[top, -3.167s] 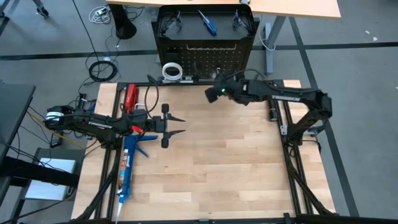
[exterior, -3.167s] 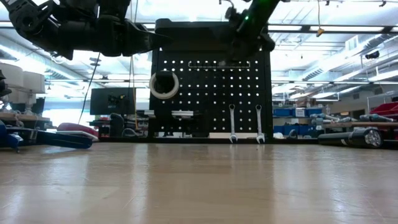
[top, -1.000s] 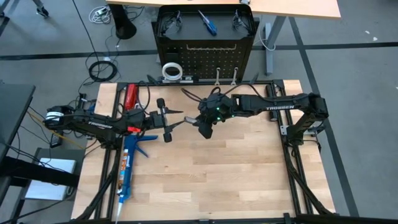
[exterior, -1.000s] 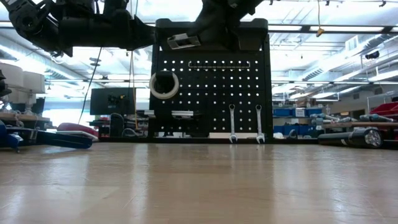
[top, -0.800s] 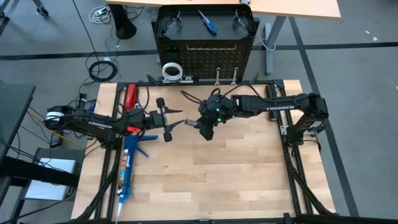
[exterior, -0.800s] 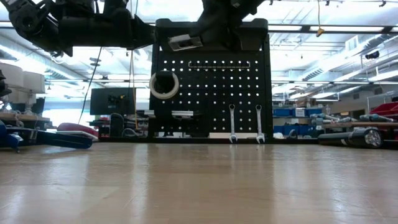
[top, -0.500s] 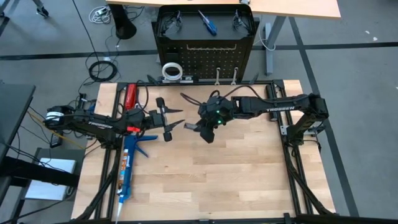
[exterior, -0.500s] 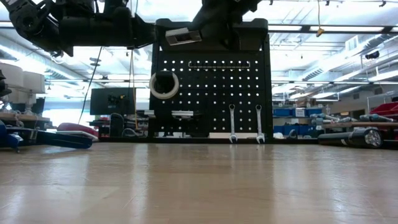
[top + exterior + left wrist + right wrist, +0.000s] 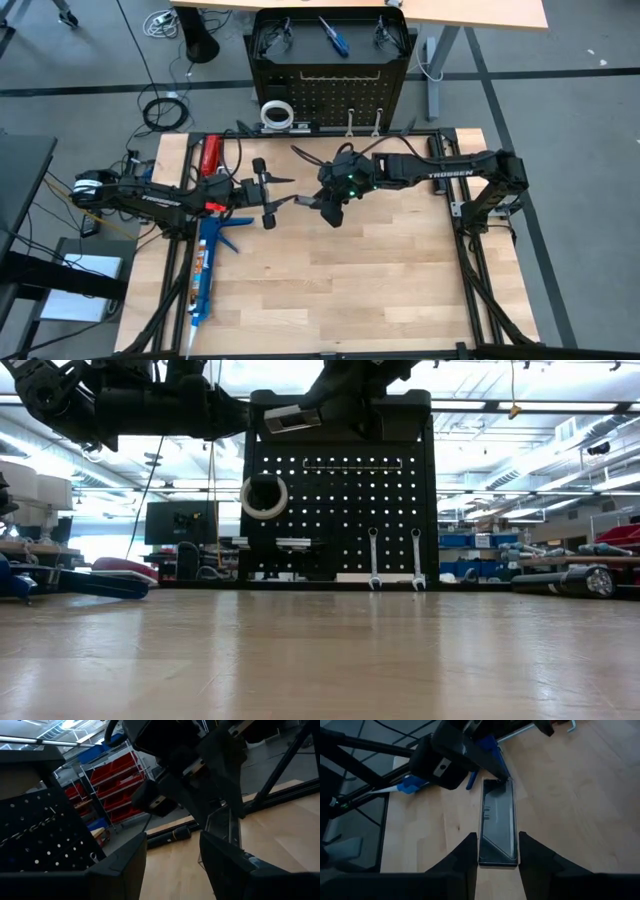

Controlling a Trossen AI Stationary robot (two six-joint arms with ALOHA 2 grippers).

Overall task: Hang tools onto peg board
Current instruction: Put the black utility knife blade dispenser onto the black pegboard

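The peg board (image 9: 330, 85) stands upright at the table's far edge. A white tape roll (image 9: 265, 497) and two silver wrenches (image 9: 373, 560) hang on it. Above the table's middle, my right gripper (image 9: 497, 862) is shut on a small, flat black box with a clear cover, which also shows high up in the low view (image 9: 290, 418). My left gripper (image 9: 290, 190) faces it from the left, open. One of its fingers (image 9: 490, 767) reaches the box's far end; whether it touches, I cannot tell. My right gripper pinches the box between its two fingers at the end nearest it (image 9: 496, 855). The fingers come slanting down from the table's right and lie along the box. The box sticks out ahead of the fingers toward my left gripper, lifted clear of the table.
A long blue caulking gun (image 9: 205, 265) lies along the table's left edge, with a red-handled tool (image 9: 210, 155) beyond it. A blue-handled screwdriver (image 9: 333, 37) and safety glasses (image 9: 272, 38) sit on top of the board. Bare wood (image 9: 350, 280) spreads across the near half.
The box in my right gripper has moved sideways toward the table's middle. My left arm stays about where it was.
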